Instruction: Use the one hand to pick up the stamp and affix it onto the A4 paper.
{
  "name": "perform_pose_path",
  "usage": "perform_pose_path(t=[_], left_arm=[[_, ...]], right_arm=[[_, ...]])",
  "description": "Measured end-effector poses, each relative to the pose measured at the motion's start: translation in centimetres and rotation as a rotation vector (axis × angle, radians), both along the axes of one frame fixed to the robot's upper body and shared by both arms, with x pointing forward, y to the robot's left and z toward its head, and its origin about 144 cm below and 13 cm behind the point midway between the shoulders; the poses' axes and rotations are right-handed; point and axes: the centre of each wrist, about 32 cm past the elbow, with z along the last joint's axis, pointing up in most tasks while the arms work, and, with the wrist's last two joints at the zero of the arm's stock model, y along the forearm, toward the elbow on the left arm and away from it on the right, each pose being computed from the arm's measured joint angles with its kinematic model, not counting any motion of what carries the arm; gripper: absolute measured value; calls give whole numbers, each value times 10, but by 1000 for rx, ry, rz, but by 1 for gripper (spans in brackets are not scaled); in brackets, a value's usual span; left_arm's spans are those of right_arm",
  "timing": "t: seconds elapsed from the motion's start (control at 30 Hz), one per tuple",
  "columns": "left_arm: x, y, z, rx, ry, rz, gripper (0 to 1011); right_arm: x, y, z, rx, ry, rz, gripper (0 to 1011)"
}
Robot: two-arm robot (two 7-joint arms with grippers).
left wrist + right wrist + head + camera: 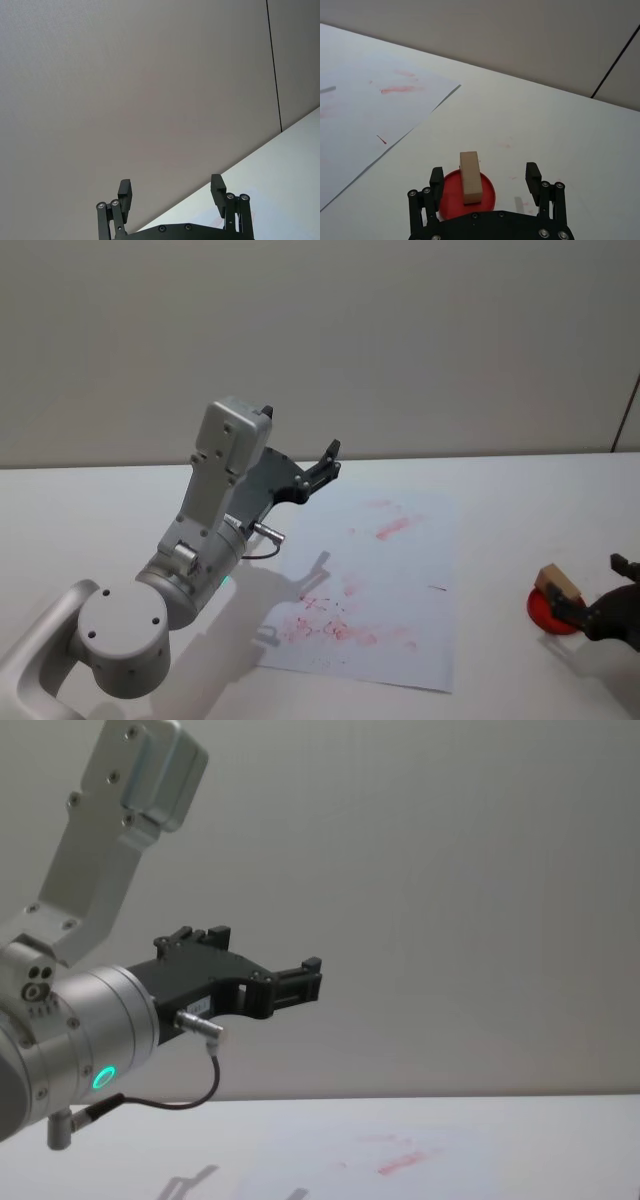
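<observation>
— Stamp [470,177] position?
— Upright on the red ink pad [487,200], right of the A4 paper [370,580], between the right gripper's [484,176] spread fingers [533,176], neither touching it.
— Left gripper [170,186]?
— Raised above the table [500,490], fingers apart too.

Head view: black blocky right gripper [585,582] cut by the right edge, body unseen | red round disc [541,610] partly behind tan wooden block stamp [560,583] and one finger | right wrist view: flat white A4 paper sheet [365,115] runs off the frame edge, disc's near rim under gripper body | smudged red print marks [335,625] illegible
</observation>
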Motion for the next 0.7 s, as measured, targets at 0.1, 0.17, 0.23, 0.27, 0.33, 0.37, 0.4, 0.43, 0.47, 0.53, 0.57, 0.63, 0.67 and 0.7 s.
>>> perform_pose_path(t=[0.1,0.17,0.23,0.27,0.33,0.37,0.4,0.43,0.47,0.53,0.57,0.63,0.67,0.7], left_arm=[[0,0,0,0,0,0,1001],[0,0,0,0,0,0,1001],[0,0,0,0,0,0,1001],[0,0,0,0,0,0,1001],[0,0,0,0,0,0,1001],[0,0,0,0,0,0,1001],[0,0,0,0,0,0,1001],[0,0,0,0,0,0,1001],[0,0,0,0,0,0,1001],[0,0,0,0,0,0,1001],[0,0,0,0,0,0,1001],[0,0,0,0,0,0,1001],[0,0,0,0,0,0,1001],[0,0,0,0,0,0,1001]], right_arm=[[5,3,-2,-7,11,7,1001],[8,4,-3,-13,20,10,1001],[11,6,-4,-16,24,12,1001],[12,6,-4,-18,26,13,1001],[16,9,-5,-22,33,16,1001],[17,9,-6,-24,36,17,1001],[19,11,-6,-26,40,18,1001],[21,11,-7,-27,43,19,1001],[22,12,-7,-28,44,20,1001],[24,13,-8,-31,50,22,984],[25,14,-8,-31,51,23,976],[27,15,-9,-33,55,24,922],[28,15,-9,-34,56,25,904],[29,16,-9,-35,58,26,879]])
